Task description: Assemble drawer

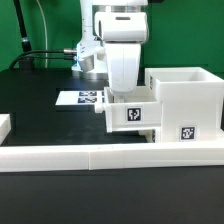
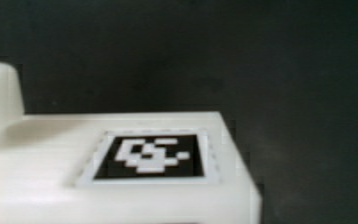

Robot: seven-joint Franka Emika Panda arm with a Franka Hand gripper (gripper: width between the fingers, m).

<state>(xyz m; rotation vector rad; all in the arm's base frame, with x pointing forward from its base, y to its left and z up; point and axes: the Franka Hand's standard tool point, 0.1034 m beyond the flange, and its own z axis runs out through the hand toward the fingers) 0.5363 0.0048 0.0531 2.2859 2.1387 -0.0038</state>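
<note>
Nearest the exterior camera, a long low white border wall [image 1: 100, 155] runs across the dark counter [image 1: 40, 85]. Just behind it stands the drawer kit: a tall boxy white housing [image 1: 185, 100] toward the exterior view's right, open at the top, with a square tag on its front. Touching its side sits a small tray [image 1: 132, 112], also tagged. The tool [image 1: 128, 88] comes down from above into or onto this tray; its fingertips are hidden, so it cannot be told whether it is wide, narrow or gripping. Behind lies the marker board [image 1: 80, 98], then the arm's base. The wrist view shows the tray's tagged face [image 2: 153, 157] close up.

Judging from this, the tray is being fed into the housing. It should stay level and square to the opening, pushed slowly so it does not jam.
</note>
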